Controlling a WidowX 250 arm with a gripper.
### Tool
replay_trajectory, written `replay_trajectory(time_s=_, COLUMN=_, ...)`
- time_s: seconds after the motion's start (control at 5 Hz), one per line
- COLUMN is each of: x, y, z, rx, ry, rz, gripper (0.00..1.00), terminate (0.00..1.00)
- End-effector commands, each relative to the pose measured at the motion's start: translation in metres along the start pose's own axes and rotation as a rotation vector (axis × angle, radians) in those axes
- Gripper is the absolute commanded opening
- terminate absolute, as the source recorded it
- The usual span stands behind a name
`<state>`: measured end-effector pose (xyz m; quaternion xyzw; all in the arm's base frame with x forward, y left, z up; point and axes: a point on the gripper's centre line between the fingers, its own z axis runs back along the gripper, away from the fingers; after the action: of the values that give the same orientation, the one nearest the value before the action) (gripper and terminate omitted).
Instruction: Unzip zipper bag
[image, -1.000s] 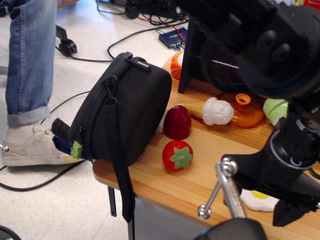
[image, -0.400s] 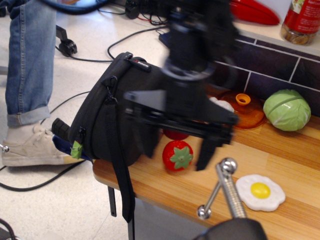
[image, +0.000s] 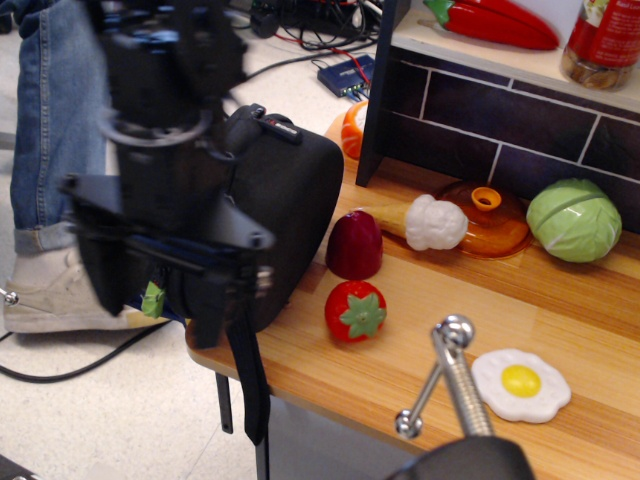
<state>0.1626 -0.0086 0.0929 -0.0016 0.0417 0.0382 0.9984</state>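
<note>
The zipper bag (image: 292, 195) is a large black rounded case standing on edge at the left end of the wooden table (image: 400, 360), partly over the edge. Its black strap (image: 248, 372) hangs down past the table edge, and a small green tab (image: 153, 298) shows at its lower left. My gripper (image: 155, 292) is motion-blurred in front of the bag's left side. Its jaws stand wide apart and point down, with one finger (image: 100, 275) left of the tab and the other (image: 210, 308) by the strap. It holds nothing. The arm hides much of the bag's zipper edge.
Toy foods lie right of the bag: a strawberry (image: 355, 310), a dark red fruit (image: 354, 245), a white ice-cream cone (image: 430, 222), a cabbage (image: 573, 220), a fried egg (image: 520, 383). A metal clamp (image: 450, 375) stands in front. A person's leg (image: 55, 120) and cables are at left.
My arm has swept from the right side of the table across to the left. It now stands in front of the bag's left edge. The bag and toys have not moved.
</note>
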Motion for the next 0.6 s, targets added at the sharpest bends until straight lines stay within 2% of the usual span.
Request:
replay_trajectory(time_s=0.0, x=0.017, y=0.044, z=-0.023, rx=0.071, ry=-0.089, rz=-0.048, gripper=1.0, terminate=0.0)
replay_trajectory(time_s=0.4, x=0.028, y=0.043, z=-0.04, rx=0.087, ry=-0.14, rz=-0.064, gripper=1.0, terminate=0.0)
